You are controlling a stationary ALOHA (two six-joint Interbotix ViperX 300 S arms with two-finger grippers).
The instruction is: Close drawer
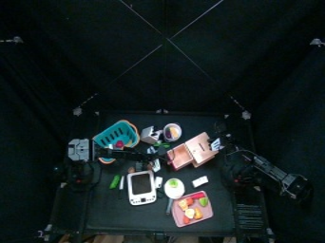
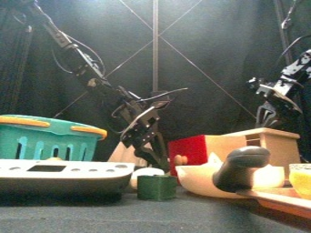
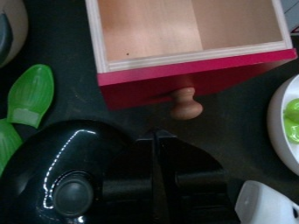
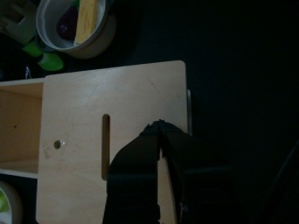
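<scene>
Drawer [image 3: 187, 39] stands open, nothing pushed yet. We see left tool [image 3: 163, 140] narrow, empty, near knob [image 3: 184, 105]; right tool [image 4: 160, 131] shut above cabinet.

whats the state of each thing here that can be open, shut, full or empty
light wooden drawer with red front and round knob: pulled out, empty inside
left claw: slightly open, holding nothing
right claw: shut, over the pale wooden cabinet top
</scene>
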